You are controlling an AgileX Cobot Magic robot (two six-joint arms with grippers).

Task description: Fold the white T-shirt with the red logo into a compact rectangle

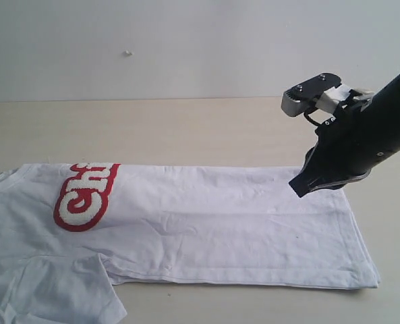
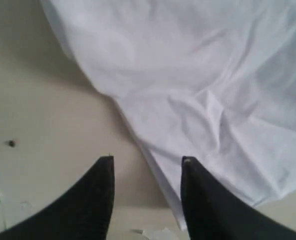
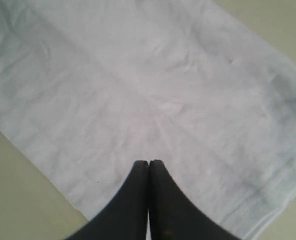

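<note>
The white T-shirt (image 1: 206, 223) lies flat across the table, folded lengthwise, its hem end at the right and a sleeve (image 1: 58, 290) at the lower left. Only part of the red logo (image 1: 85, 194) shows, at the fold's far edge on the left. My right gripper (image 1: 301, 187) hovers above the shirt's right part, jaws shut with nothing between them; its wrist view shows them (image 3: 148, 162) over plain white cloth (image 3: 152, 90). The left gripper (image 2: 147, 160) is open above the bare table beside a folded edge of the T-shirt (image 2: 197, 90). It is outside the exterior view.
The light wooden table (image 1: 186, 128) runs behind the shirt to a pale wall (image 1: 186, 40). A small dark speck (image 2: 11, 143) and scraps of white tape (image 2: 155, 233) mark the table near the left gripper.
</note>
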